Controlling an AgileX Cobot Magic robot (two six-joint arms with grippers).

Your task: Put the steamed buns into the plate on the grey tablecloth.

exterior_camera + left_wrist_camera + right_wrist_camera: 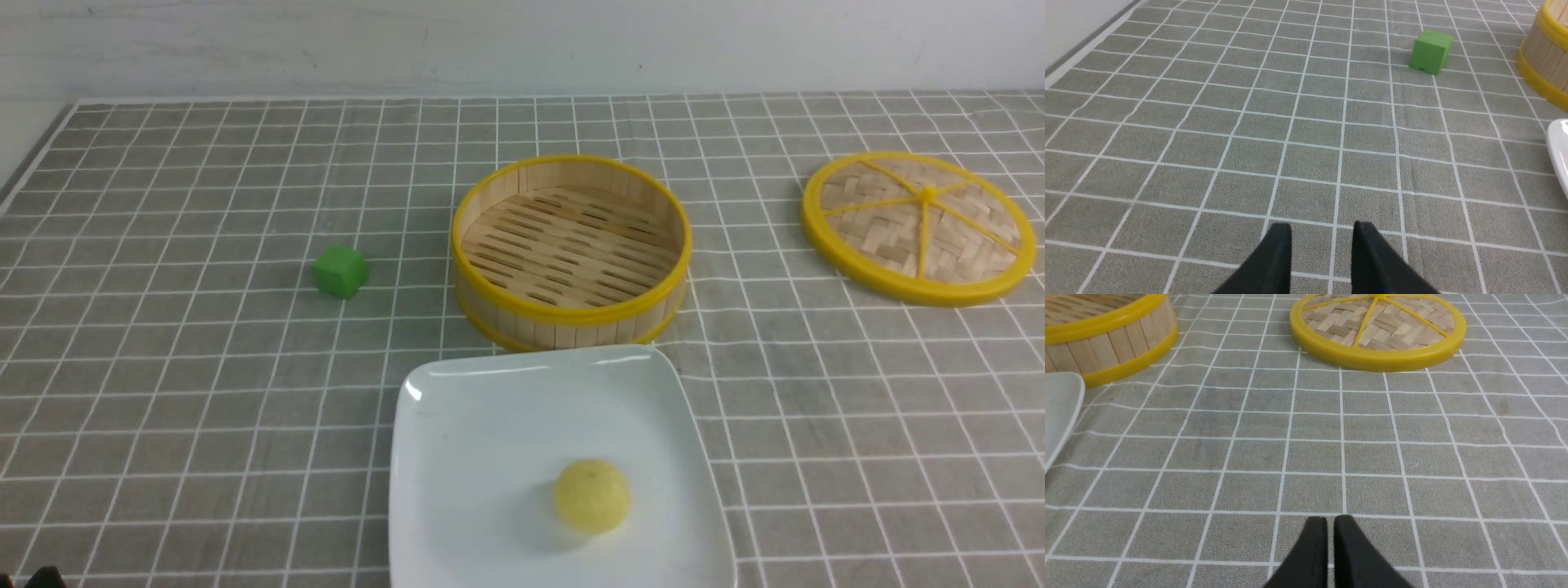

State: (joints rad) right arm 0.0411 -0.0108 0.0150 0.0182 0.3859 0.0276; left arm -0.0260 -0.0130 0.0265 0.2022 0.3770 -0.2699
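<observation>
Well apart from the right pincer (1330, 518), which is nearly closed with nothing in it, the bun (592, 496) rests on the plate (457, 457), probably because its placing is finished.

The square plate (490, 457) looks glossy, the tablecloth (204, 425) matt

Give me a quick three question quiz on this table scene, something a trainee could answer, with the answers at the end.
1. True or false: the steamed bun lies in the bamboo steamer basket.
2. Fill in the blank: the small cube is ____.
3. Which lies farthest to the robot's right?
A) the cube
B) the white plate
C) the woven lid

Key: 1 false; 2 green; 3 C
</observation>
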